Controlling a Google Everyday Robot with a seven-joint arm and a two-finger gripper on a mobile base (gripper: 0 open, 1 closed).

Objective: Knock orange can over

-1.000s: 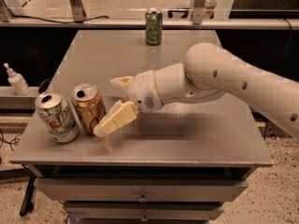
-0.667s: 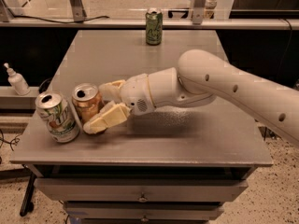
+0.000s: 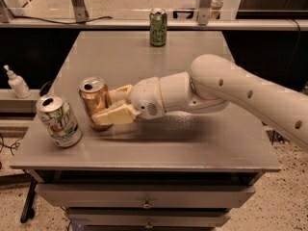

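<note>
Copper-toned, the orange can [image 3: 93, 97] stood on the grey desk [image 3: 192, 143] near a white-and-green can [image 3: 58, 121]; the gripper [image 3: 103, 107] touched its right side, jaws closing.

**Even overhead light, soft shadows**

Light came from above, bright and even across the grey table [image 3: 202, 150]. The arm [image 3: 231, 88] threw a blurred shadow just beneath itself, running under the gripper [image 3: 105, 107], whose closing fingers met the orange can [image 3: 90, 99]. A glint sat on the can's silver top. Everything looked slightly soft.
</note>
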